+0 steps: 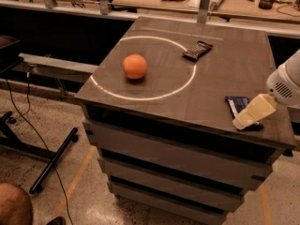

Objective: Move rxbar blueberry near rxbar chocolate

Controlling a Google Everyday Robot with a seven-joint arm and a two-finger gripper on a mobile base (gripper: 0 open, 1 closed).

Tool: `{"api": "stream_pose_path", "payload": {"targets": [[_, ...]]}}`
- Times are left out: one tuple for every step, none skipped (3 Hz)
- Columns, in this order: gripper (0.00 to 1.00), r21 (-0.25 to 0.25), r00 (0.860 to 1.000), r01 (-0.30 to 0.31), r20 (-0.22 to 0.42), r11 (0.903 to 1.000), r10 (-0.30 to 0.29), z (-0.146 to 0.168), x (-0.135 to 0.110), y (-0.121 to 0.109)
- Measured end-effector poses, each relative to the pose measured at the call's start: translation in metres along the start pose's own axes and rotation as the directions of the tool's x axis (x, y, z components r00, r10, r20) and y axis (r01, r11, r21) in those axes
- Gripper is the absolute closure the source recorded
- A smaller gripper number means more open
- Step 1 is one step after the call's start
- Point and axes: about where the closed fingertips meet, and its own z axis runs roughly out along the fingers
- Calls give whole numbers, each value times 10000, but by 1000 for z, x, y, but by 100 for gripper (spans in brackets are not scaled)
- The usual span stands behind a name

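Gripper (243,122) above the rxbar blueberry (236,104), near the cabinet's (234,64) front edge
The rxbar chocolate (197,50) lies well apart, on the white circle's (195,71) rim; an orange (135,66) sits inside

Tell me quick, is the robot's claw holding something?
Gripper: down at the flat navy-blue wrapped bar near the dark table's front edge; open, closed or holding cannot be told.

blueberry bar (236,104) under gripper (244,121), chocolate (197,50) apart
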Motion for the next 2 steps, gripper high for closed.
{"api": "stream_pose_path", "payload": {"targets": [[37,-501,10000,2,-95,9987,-6,18,1,12],[59,-723,9996,128,-252,9973,-146,30,-2,22]]}}
